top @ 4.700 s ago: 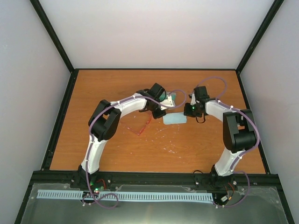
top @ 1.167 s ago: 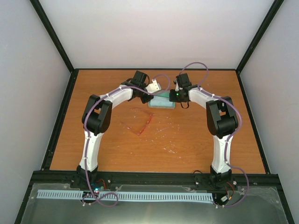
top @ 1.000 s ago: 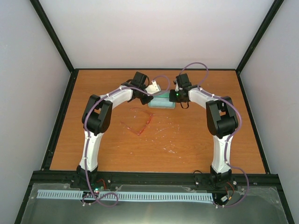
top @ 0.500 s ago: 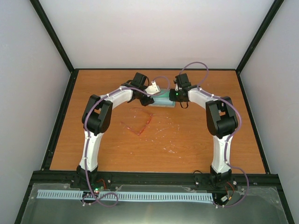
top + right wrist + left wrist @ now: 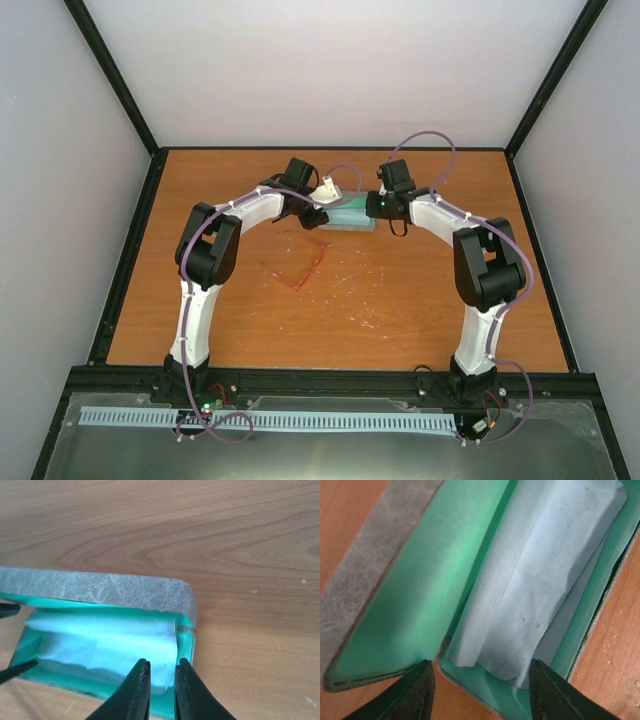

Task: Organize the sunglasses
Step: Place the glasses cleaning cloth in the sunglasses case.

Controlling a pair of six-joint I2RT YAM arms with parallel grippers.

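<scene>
My left claw (image 5: 481,682) is spread wide, my right claw (image 5: 161,680) nearly closed, maybe pinching the cloth (image 5: 540,580); the sunglasses (image 5: 303,266) lie far from every table edge, thin and breakable, so I'd hold the frame's middle gently

On your orange-brown wooden tabletop (image 5: 420,290), the count is short: one pair of thin, translucent red-pink sunglasses (image 5: 303,268), one flat grey rectangular case with a green lining (image 5: 350,218) and one light blue fabric cloth (image 5: 535,580). That gives you three loose items, one of each kind. You have two white-and-black robot arms in the picture, the left arm (image 5: 195,315) and the right arm (image 5: 480,335). Each carries one gripper, the left gripper (image 5: 480,692) and the right gripper (image 5: 161,685). Each gripper has two black fingers (image 5: 415,695), four altogether.
</scene>
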